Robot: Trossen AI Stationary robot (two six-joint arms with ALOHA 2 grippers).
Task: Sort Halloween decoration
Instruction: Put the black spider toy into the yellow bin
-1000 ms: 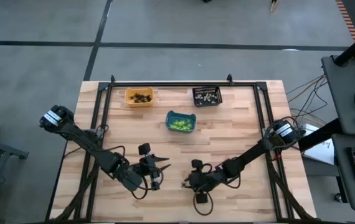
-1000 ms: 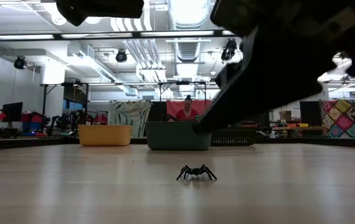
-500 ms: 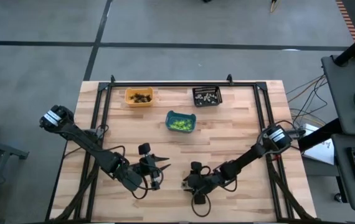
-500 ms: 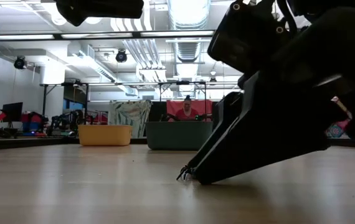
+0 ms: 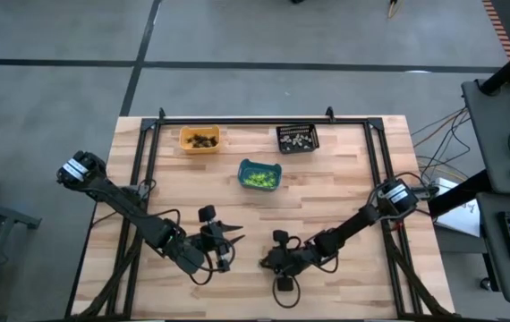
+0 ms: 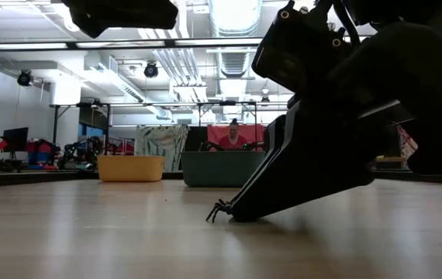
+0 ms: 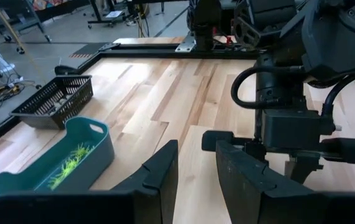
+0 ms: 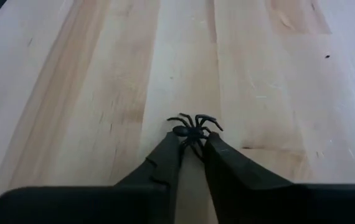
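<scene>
A small black spider trinket [image 8: 193, 127] lies on the wooden table near its front edge, and my right gripper [image 8: 193, 142] is closing around its rear part. In the low view the gripper's tips [image 6: 233, 213] rest on the table with spider legs [image 6: 215, 211] sticking out past them. My left gripper [image 7: 196, 149] hovers open above the table, left of the right one [image 5: 268, 261], with nothing between its fingers. At the back stand an orange bin [image 5: 199, 139] with dark trinkets, a teal bin [image 5: 259, 175] with green ones and a black basket [image 5: 297, 137] with pale ones. My right gripper has the spider's rear legs [image 8: 196, 138] between its two fingertips [image 8: 176, 142], not yet pinched. The fingers slant down from the table's right side. The spider's body and front legs [image 8: 197, 119] stick out beyond the tips and lie on the table.
The right arm's wrist and cables [image 7: 289, 118] stand close in front of my left gripper. A black frame [image 5: 237, 122] runs along the table's far edge and sides. Bare wood lies between the bins and the grippers.
My right gripper has come down onto the table over the black spider. The spider stood free before. It now sits between the fingertips and has shifted a little toward the table's left.
</scene>
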